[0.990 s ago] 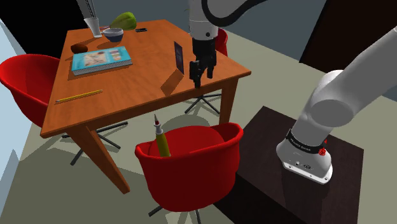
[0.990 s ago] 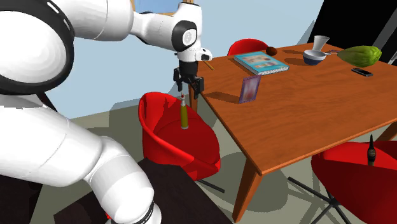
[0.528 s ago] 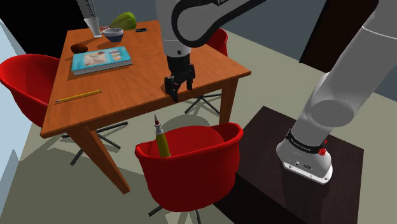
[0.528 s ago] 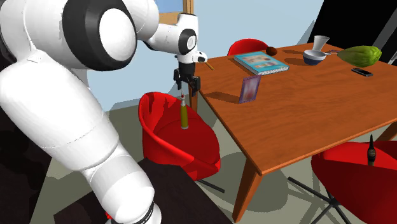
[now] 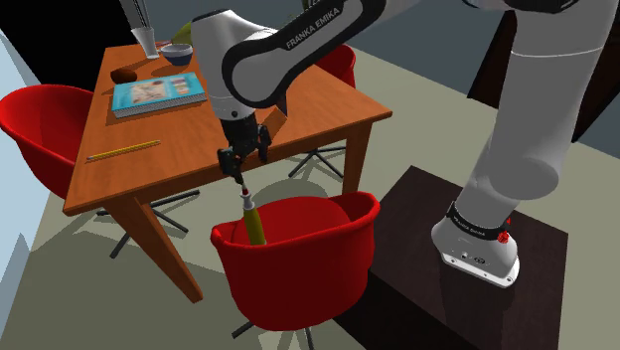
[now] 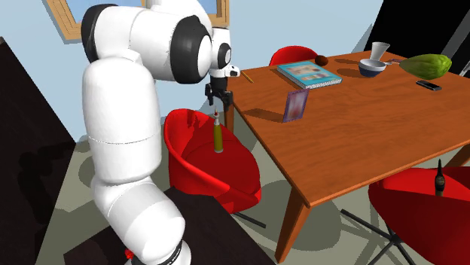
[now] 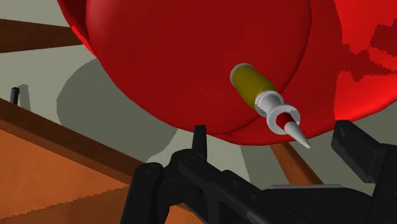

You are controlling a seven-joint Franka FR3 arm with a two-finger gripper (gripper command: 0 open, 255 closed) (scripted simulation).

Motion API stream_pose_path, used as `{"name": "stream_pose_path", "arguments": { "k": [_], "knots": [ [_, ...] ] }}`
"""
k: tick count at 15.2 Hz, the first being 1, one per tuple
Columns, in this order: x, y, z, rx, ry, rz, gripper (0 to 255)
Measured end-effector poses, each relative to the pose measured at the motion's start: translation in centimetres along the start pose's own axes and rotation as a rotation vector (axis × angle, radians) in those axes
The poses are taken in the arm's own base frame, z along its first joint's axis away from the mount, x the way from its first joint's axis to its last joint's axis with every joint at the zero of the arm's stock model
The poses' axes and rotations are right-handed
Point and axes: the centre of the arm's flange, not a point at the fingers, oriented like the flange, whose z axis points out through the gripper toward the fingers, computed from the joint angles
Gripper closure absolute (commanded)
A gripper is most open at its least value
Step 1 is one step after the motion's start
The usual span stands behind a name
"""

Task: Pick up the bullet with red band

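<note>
The bullet (image 5: 254, 221) stands upright on the seat of a red chair (image 5: 298, 261). It has an olive-yellow case, a white collar with a red band and a pale pointed tip. My black gripper (image 5: 241, 167) hangs just above that tip, open, holding nothing. From the second exterior view the gripper (image 6: 218, 98) is straight over the bullet (image 6: 218, 137) on the chair (image 6: 197, 154). In the wrist view the bullet (image 7: 262, 94) points toward the gap of the gripper (image 7: 278, 145), between its left finger (image 7: 199, 136) and right finger (image 7: 356, 150), touching neither.
The wooden table (image 5: 214, 124) edge lies right beside the gripper. On the table lie a book (image 5: 157, 93), a yellow pencil (image 5: 122, 150), a bowl (image 5: 178, 53) and a small standing frame (image 6: 295, 105). Another red chair (image 5: 40, 124) stands at the shoulder view's left. My dark stand (image 5: 417, 288) is at lower right.
The arm swung from over the table's corner toward the shoulder view's left and lower, ending above the bullet's tip. The fingers stayed open. The bullet has not moved.
</note>
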Motion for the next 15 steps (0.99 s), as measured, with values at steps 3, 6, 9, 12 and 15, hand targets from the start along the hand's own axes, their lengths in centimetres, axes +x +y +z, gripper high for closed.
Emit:
{"name": "stream_pose_path", "arguments": {
  "k": [3,6,9,12,15],
  "knots": [
    [2.2,-2.5,1.4,-0.004,-0.006,0.000,0],
    [2.6,-3.0,3.0,-0.005,-0.007,0.001,0],
    [2.8,-3.0,4.5,-0.006,-0.007,0.001,0],
    [2.9,-2.9,5.6,-0.006,-0.007,0.001,255],
    [2.9,-3.0,5.8,-0.005,-0.006,0.001,255]
  ]
}}
